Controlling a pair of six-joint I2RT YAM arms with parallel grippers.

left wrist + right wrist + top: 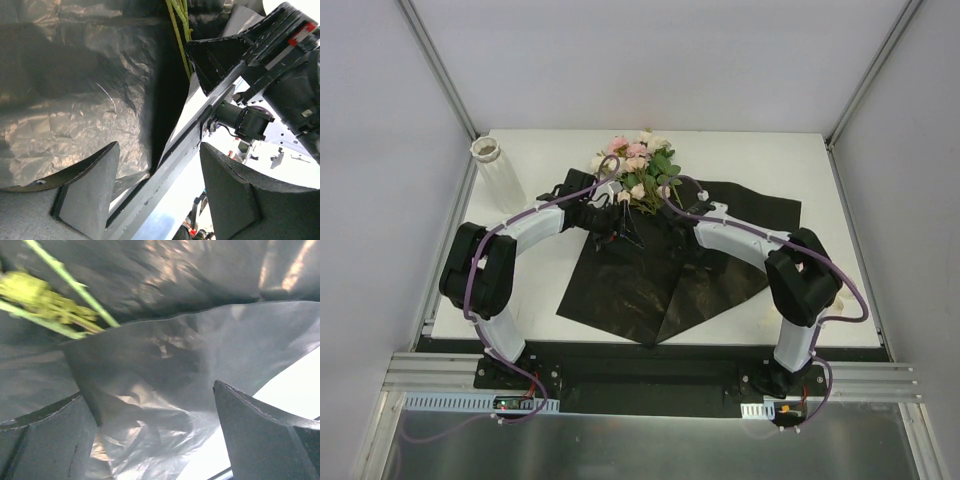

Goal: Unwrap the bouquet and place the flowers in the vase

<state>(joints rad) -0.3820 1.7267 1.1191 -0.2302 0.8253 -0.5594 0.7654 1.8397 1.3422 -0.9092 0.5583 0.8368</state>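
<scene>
Right up against the lens, the left gripper (157, 150) shows two dark padded fingers (85, 190) standing well apart with nothing pinched between them. Only the edge of the black paper sheet (75, 90) and the table's white top and metal front edge cross the gap. Over on the right wrist view, the right gripper (150, 390) is spread wide too, hovering over crumpled black paper and gripping none of it, with the green stems (65, 275) just off to one side. From above, both arms reach in and meet over the middle of the sheet, which still has a flap folded over the stems. The flowers (638, 165), pink and cream roses with green leaves, rest at the sheet's far edge, heads pointing away from the arms. So the unwrapping looks unfinished, and the step in hand seems to be getting hold of the flap. The next move calls for the right gripper to close on that flap, then pull it open off the stems. The white ribbed vase (492, 165) waits at the far left corner, well apart from the flowers, so a carry and a stems-first drop follow. The surface (760, 160) is plain white, boxed in by pale grey walls with metal corner posts, and an aluminium rail (440, 380) runs along the near edge.
</scene>
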